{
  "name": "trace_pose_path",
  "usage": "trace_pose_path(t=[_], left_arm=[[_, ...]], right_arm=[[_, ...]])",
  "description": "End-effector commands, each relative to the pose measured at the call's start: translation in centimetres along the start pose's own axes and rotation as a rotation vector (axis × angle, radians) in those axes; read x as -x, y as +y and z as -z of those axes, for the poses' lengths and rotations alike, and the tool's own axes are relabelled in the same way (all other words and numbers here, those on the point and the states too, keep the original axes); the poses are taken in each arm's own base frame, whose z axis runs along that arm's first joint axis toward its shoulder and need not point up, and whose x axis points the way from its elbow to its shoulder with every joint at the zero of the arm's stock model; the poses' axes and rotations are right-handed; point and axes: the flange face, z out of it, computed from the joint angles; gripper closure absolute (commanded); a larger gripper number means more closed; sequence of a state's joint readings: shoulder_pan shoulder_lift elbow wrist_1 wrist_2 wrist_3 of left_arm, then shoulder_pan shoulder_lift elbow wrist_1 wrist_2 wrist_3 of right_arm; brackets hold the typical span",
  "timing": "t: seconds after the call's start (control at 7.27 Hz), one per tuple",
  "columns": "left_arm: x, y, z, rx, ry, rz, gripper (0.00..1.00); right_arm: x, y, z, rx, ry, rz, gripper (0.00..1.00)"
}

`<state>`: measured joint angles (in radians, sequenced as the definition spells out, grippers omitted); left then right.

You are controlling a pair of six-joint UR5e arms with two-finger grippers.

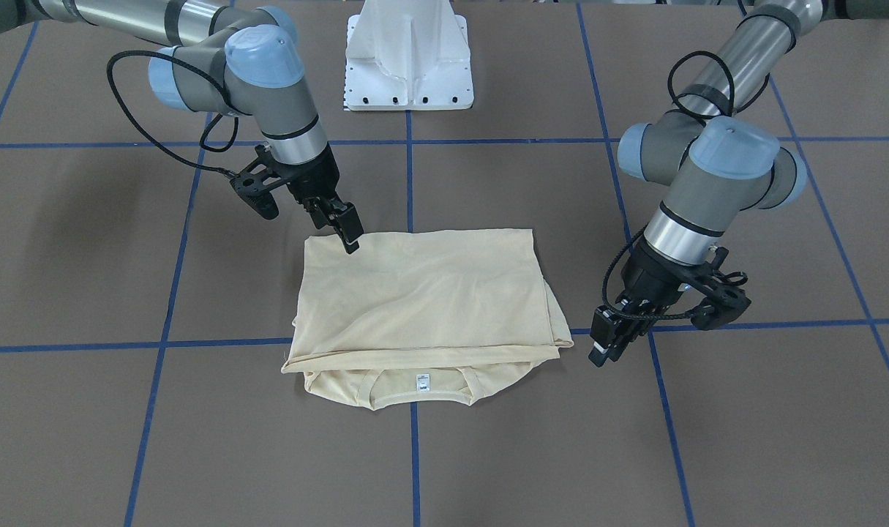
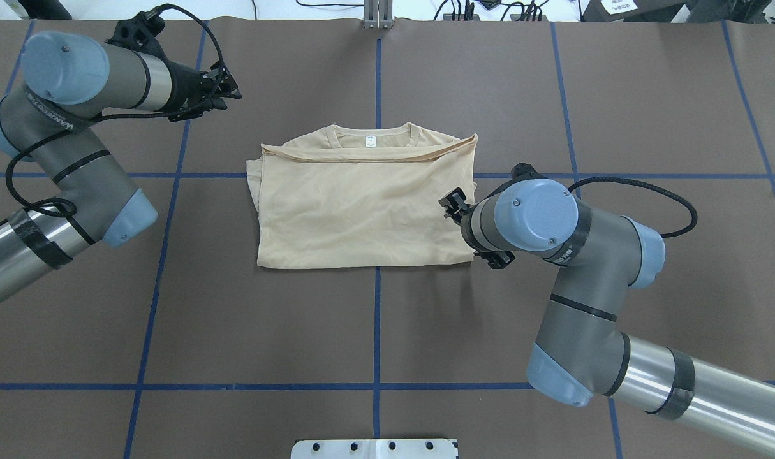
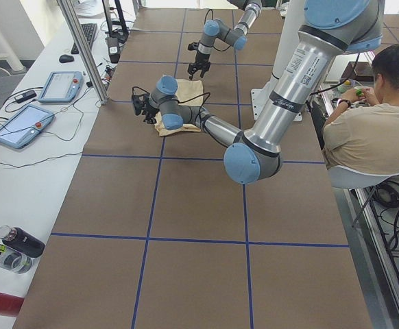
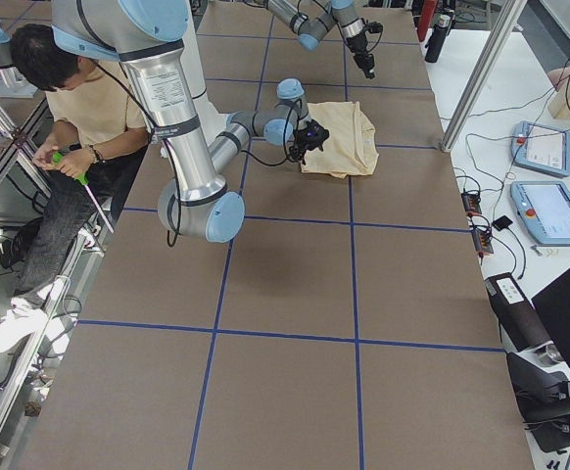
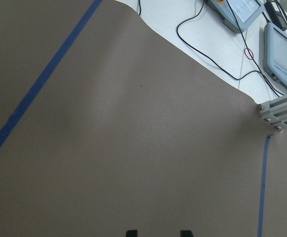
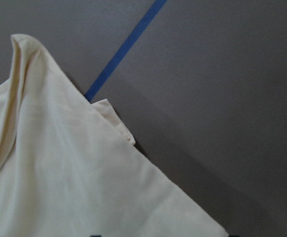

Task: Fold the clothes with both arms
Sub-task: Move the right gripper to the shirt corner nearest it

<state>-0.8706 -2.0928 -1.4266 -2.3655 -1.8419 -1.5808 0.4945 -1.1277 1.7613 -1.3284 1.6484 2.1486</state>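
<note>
We have black right gripper (image 1: 347, 233), jaws wide, at cream folded thin-fabric T-shirt (image 1: 429, 293) corner, probably next-fold grasp; black left gripper (image 1: 605, 350) beside shirt, jaws narrow, empty.

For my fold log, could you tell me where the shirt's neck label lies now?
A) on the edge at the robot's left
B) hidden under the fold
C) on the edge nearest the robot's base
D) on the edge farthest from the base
D: the label shows in the uncovered collar, on the edge of the shirt that lies away from the base.
</note>
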Motion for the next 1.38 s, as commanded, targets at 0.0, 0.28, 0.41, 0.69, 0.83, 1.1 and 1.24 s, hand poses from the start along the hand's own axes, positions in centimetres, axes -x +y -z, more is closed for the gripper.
trace_pose_path(t=[0.0,0.28,0.41,0.69,0.83,1.1,1.24], left_arm=[[-0.1,0.1,0.0,0.001,0.001,0.003,0.58],[0.0,0.0,0.0,0.000,0.003,0.003,0.58],[0.0,0.1,0.0,0.001,0.002,0.003,0.57],[0.1,-0.1,0.0,-0.002,0.004,0.003,0.57],[0.1,0.0,0.0,0.000,0.005,0.003,0.57],[0.3,0.0,0.0,0.000,0.002,0.003,0.57],[0.4,-0.1,0.0,-0.002,0.003,0.002,0.57]], right_arm=[[-1.8,0.8,-1.5,-0.017,0.024,-0.016,0.13],[-2.8,2.5,-2.1,-0.035,0.018,-0.001,0.14],[-2.9,2.5,-2.2,-0.037,0.020,-0.002,0.17],[-3.3,2.7,-2.6,-0.040,0.029,0.002,0.26],[-3.2,2.6,-2.6,-0.040,0.027,-0.002,0.74],[-2.6,2.1,-2.2,-0.043,0.019,-0.010,1.00],[-2.2,1.7,-1.8,-0.044,0.013,-0.016,1.00]])
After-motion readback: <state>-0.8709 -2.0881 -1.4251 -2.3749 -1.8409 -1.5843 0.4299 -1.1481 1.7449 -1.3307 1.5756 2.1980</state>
